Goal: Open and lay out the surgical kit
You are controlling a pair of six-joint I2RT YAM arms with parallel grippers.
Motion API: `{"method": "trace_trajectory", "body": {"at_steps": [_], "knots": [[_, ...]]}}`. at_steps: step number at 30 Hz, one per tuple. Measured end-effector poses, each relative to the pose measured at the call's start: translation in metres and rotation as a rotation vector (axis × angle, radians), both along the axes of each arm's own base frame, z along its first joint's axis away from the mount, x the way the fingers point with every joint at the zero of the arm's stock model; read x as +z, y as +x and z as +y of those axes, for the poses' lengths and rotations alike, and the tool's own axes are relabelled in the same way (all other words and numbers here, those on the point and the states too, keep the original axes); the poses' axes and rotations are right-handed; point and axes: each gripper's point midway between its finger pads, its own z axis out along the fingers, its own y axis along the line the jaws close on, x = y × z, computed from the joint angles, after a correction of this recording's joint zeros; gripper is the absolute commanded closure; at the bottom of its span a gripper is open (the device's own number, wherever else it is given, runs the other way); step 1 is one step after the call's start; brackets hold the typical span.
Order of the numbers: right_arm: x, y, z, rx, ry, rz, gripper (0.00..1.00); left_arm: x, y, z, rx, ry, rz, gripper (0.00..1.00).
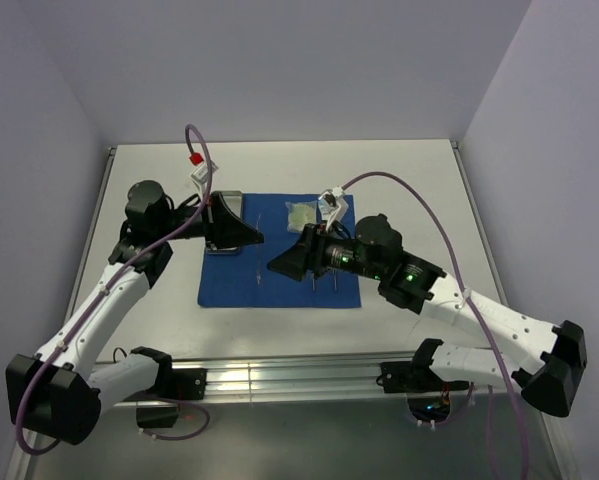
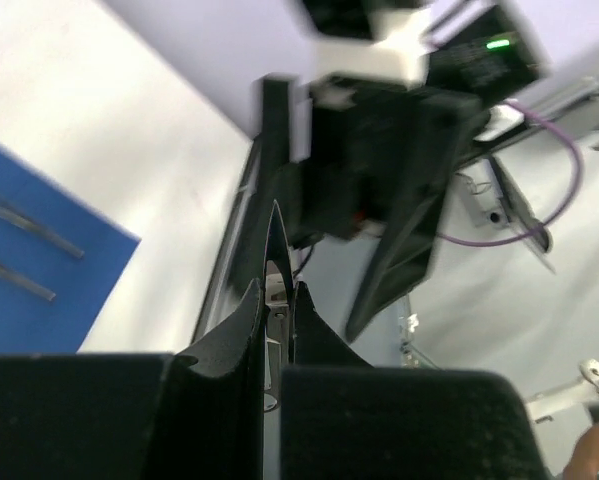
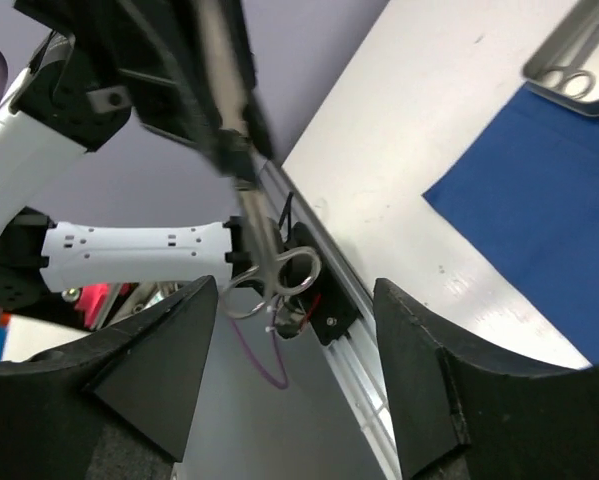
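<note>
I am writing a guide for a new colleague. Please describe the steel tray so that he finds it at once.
Look at the blue cloth in the middle of the table. At its far left corner, just beyond the left end effector, lies the steel tray. It alone is a shiny rimmed rectangle, with ring-handled scissors inside.

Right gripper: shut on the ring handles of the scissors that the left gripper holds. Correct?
No, the right gripper is open: in the right wrist view the ring handles of the scissors sit between its spread fingers. The left gripper does hold them.
</note>
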Motion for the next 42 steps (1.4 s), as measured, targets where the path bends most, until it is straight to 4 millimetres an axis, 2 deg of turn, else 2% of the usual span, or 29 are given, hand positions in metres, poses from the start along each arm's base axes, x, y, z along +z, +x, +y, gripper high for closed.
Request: {"method": "trace_trajectory", "body": {"at_steps": [2, 7, 13, 20, 34, 37, 39, 40, 41, 42], "knots": [[-0.001, 0.000, 0.009, 0.031, 0.018, 0.005, 0.31, 0.013, -0.004, 0.000, -0.016, -0.037, -0.030, 1.00], [0.001, 0.001, 0.023, 0.075, 0.056, 0.006, 0.36, 0.025, -0.013, 0.000, -0.036, -0.104, -0.018, 1.00], [0.020, -0.004, 0.028, 0.121, 0.124, -0.032, 0.43, 0.029, -0.022, 0.001, -0.059, -0.169, 0.053, 1.00], [0.039, -0.010, 0.031, 0.155, 0.162, -0.067, 0.49, 0.043, -0.027, 0.003, -0.080, -0.213, 0.052, 1.00], [0.043, -0.015, 0.041, 0.213, 0.171, -0.064, 0.65, 0.044, -0.028, 0.003, -0.087, -0.224, 0.062, 1.00], [0.043, -0.016, 0.042, 0.219, 0.172, -0.064, 0.72, 0.043, -0.027, 0.002, -0.083, -0.220, 0.056, 1.00], [0.043, -0.016, 0.042, 0.223, 0.171, -0.064, 0.80, 0.040, -0.025, 0.002, -0.078, -0.213, 0.062, 1.00], [0.042, -0.016, 0.042, 0.223, 0.168, -0.062, 0.85, 0.038, -0.024, 0.002, -0.075, -0.209, 0.065, 1.00], [0.040, -0.016, 0.042, 0.221, 0.162, -0.055, 0.98, 0.037, -0.023, 0.001, -0.072, -0.204, 0.064, 1.00], [0.038, -0.015, 0.042, 0.221, 0.156, -0.054, 1.00, 0.034, -0.022, 0.001, -0.068, -0.195, 0.062, 0.95]]}}
